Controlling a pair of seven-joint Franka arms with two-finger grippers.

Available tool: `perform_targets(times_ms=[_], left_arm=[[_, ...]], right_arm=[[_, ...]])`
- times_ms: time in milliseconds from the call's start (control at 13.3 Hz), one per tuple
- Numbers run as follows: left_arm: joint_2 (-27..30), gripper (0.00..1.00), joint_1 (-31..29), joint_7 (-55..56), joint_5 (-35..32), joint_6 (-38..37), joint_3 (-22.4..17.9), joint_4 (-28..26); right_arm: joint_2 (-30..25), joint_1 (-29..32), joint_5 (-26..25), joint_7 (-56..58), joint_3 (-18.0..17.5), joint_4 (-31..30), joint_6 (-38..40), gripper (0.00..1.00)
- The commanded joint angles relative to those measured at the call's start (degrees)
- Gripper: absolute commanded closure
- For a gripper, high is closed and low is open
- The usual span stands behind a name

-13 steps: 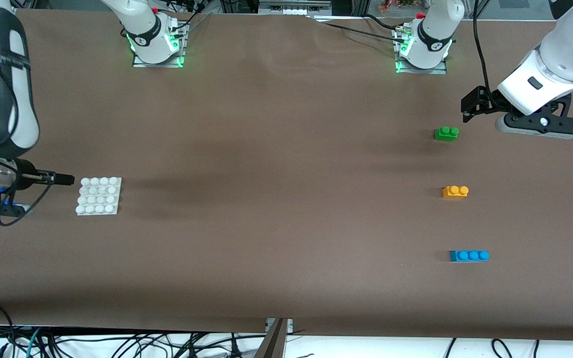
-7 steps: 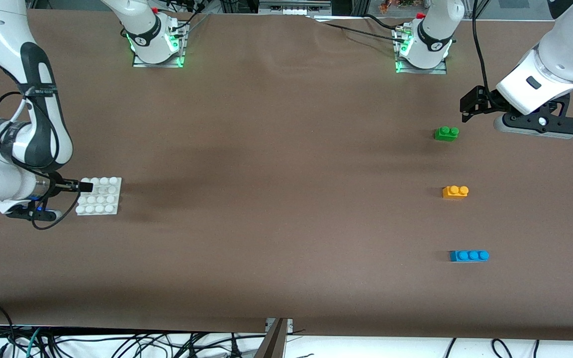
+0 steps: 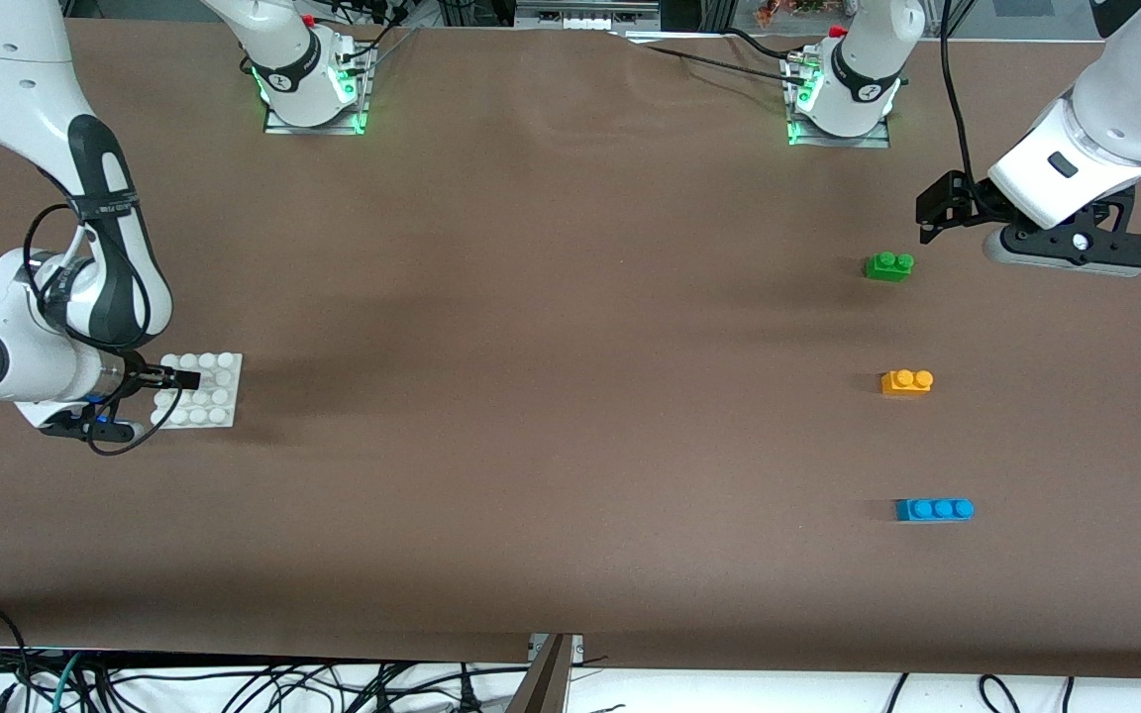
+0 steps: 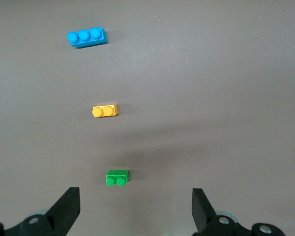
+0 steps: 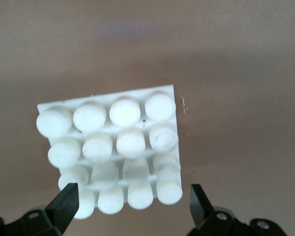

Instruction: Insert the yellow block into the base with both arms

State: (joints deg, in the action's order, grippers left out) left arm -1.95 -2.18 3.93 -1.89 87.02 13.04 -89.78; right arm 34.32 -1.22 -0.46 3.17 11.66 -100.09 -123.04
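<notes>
**Listener:** Where is the yellow block, and is anything holding it?

**Me:** The yellow block [image 3: 907, 382] lies loose on the brown bench [image 3: 551, 416], studs up, toward my left arm's end. Taking it as the landmark: a green brick [image 3: 889, 265] lies farther from the front camera than it, and a blue brick [image 3: 934, 509] lies nearer. All three are well apart. My left gripper [image 4: 135, 209] hangs over the bench near the green brick, jaws spread wide and empty.

**Listener:** And the base?

**Me:** The base [image 3: 197, 390] sits well apart from the yellow block, at my right arm's end. My right gripper [image 5: 132, 204] is low over its edge, jaws wide, with the base still below them. They do not touch it yet.

**Listener:** What could go wrong from here?

**Me:** I judge three risks. My left jaws sit closest to the green brick, so a short reach could take the wrong brick. A slightly off-centre close on the yellow block could skid it across the bench or grip it tilted. And the base is thin and flat, so my right jaws closing on it could tip it or shove it sideways instead of gripping it, and the studs would not line up later.
</notes>
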Motion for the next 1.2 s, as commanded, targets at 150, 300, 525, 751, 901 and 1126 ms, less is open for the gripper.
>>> perform_targets(times_ms=[150,300,525,751,901,1126], left_arm=[[-0.3,0.0,0.1,0.4,-0.7,-1.1,0.1,1.3],[-0.3,0.0,0.1,0.4,-0.7,-1.1,0.0,1.3],[-0.3,0.0,0.0,0.4,-0.7,-1.1,-0.2,1.3],[-0.3,0.0,0.0,0.4,-0.7,-1.1,-0.2,1.3],[-0.3,0.0,0.0,0.4,-0.7,-1.1,-0.3,1.3],[-0.4,0.0,-0.8,0.4,-0.7,-1.1,-0.8,1.2]], right_arm=[[0.7,0.2,-0.6,-0.4,-0.1,-0.5,-2.1,0.0],[1.3,0.3,-0.6,-0.4,-0.1,-0.5,-2.6,0.0],[2.0,0.2,-0.6,-0.4,-0.1,-0.5,-3.3,0.0],[2.4,0.1,-0.2,-0.4,-0.1,-0.5,-3.7,0.0],[2.4,0.0,-0.1,-0.5,-0.1,-0.6,-3.7,0.0],[2.4,-0.1,0.0,-0.5,-0.1,-0.6,-3.7,0.0]])
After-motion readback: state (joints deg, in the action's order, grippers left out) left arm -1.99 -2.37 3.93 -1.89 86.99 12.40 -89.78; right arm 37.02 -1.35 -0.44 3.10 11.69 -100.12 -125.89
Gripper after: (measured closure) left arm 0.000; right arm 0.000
